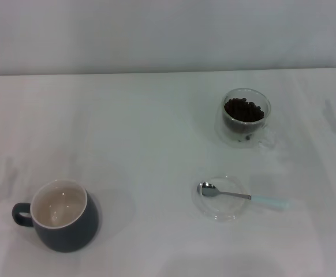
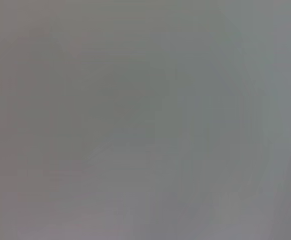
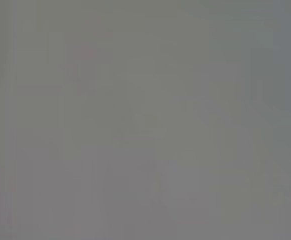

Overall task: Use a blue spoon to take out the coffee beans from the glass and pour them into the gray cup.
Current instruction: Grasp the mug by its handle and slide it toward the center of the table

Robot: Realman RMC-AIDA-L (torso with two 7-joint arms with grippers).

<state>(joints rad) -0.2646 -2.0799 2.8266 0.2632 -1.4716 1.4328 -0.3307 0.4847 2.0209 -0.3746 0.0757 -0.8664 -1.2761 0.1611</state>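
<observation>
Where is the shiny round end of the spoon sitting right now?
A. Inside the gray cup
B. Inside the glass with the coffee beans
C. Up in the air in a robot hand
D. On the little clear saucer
D. In the head view the blue spoon lies flat with its metal bowl on the clear saucer and its pale handle sticking out over the table, apart from the glass and the gray cup; no gripper is in sight.

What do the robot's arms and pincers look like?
They can't be described from these pictures: no arm or pincer is in view. The head view shows only the table with the gray cup, the glass of coffee beans and the blue spoon. Both wrist views are blank gray.
</observation>
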